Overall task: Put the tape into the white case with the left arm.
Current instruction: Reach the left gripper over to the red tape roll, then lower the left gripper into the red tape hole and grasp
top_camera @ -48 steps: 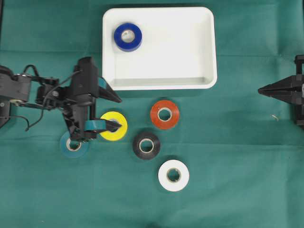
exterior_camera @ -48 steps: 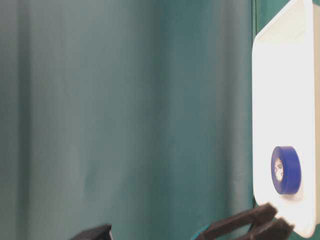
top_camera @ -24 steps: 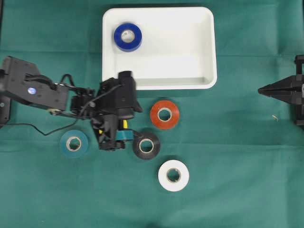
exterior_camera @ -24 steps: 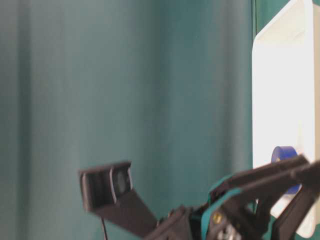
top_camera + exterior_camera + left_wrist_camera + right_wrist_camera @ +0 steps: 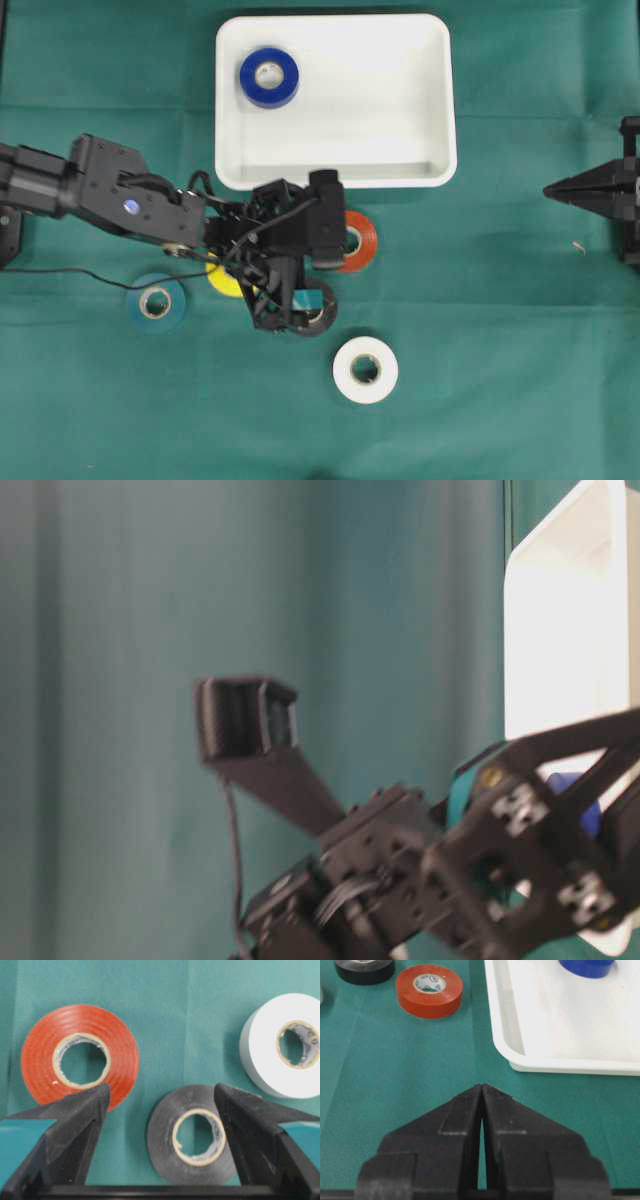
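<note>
My left gripper [image 5: 322, 283] [image 5: 160, 1090] hangs open over the green cloth, and there is nothing in its grasp. In the left wrist view a black tape [image 5: 192, 1135] lies flat between the fingers, closer to the right one. The left fingertip overlaps the rim of an orange tape [image 5: 80, 1055], and a white tape [image 5: 290, 1045] lies beyond the right finger. From overhead the arm covers part of the black tape [image 5: 318, 318] and the orange tape [image 5: 362, 240]. The white case [image 5: 400, 100] at the top holds a blue tape [image 5: 269, 77].
A yellow tape [image 5: 220, 282] shows partly under the left arm, with a teal tape [image 5: 156, 303] to its left and the white tape [image 5: 365, 369] below. My right gripper [image 5: 550, 190] [image 5: 481, 1087] rests shut at the right edge. The table-level view is partly blocked by the blurred left arm [image 5: 400, 880].
The left arm has swung right, from over the yellow tape to over the black and orange tapes, with its jaws open throughout. The right arm has not moved.
</note>
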`<move>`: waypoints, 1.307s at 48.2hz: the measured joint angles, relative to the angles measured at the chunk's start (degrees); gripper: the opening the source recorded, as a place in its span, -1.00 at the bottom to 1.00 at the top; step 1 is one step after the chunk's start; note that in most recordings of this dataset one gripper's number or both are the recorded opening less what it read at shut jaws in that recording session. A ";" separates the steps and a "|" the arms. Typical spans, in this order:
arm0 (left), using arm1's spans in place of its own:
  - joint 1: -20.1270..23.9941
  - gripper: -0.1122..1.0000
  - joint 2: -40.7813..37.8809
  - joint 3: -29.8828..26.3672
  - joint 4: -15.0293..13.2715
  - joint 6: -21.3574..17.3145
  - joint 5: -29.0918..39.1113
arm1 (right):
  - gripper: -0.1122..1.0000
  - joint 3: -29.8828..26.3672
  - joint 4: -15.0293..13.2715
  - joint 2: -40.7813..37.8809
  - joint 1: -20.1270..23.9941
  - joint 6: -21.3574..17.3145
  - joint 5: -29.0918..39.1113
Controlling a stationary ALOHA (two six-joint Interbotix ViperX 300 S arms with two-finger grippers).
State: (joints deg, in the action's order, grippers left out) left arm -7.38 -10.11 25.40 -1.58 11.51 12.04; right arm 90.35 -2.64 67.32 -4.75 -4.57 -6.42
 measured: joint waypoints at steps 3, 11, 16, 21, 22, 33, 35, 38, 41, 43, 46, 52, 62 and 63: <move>0.00 0.77 -1.32 -1.23 0.00 0.00 0.79 | -0.97 0.00 0.00 0.00 0.09 0.00 -0.09; 0.00 0.76 -4.04 -3.78 0.09 -0.09 1.85 | -0.97 0.09 0.00 0.00 0.00 0.00 -0.09; 0.26 0.76 -5.45 -4.75 0.00 -0.09 2.02 | -0.97 0.09 0.00 0.00 0.00 0.00 -0.09; 0.70 0.76 -6.15 -5.27 0.00 0.00 2.02 | -0.97 0.09 0.00 0.00 0.00 0.00 -0.09; 0.88 0.77 -6.24 -5.27 0.09 0.00 2.02 | -0.97 0.09 0.00 0.00 0.00 0.00 -0.09; 2.11 0.76 -7.56 -5.36 0.09 0.00 2.02 | -0.97 0.00 0.00 0.00 0.00 0.00 -0.09; 2.29 0.76 -7.82 -5.45 0.00 -0.09 2.02 | -0.97 0.09 0.00 0.00 0.09 0.00 -0.09; 2.37 0.76 -8.09 -5.45 0.09 0.00 2.02 | -0.97 0.09 0.00 0.00 0.00 0.00 -0.09; 2.37 0.76 -8.44 -5.63 0.09 -0.09 2.02 | -0.97 0.09 0.00 0.00 0.00 0.00 -0.09; 2.37 0.76 -8.70 -5.63 0.00 0.00 2.02 | -0.97 0.09 0.00 0.00 0.00 0.00 -0.09; 2.46 0.76 -9.32 -5.89 0.09 0.00 2.02 | -0.97 0.09 0.00 0.00 0.09 0.00 -0.09; 2.46 0.76 -10.02 -6.59 0.09 -0.09 2.02 | -0.97 0.09 0.00 0.00 0.09 0.00 -0.09; 2.55 0.63 -10.28 -6.77 0.09 -0.26 2.02 | -0.97 0.09 0.00 0.00 0.09 0.00 -0.09; 2.64 0.57 -10.37 -6.86 0.09 -0.26 2.02 | -0.97 0.09 0.00 0.00 0.00 0.00 -0.09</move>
State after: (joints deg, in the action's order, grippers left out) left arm -4.75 -20.48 18.54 -1.49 11.25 14.06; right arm 90.44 -2.64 67.32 -4.75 -4.57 -6.50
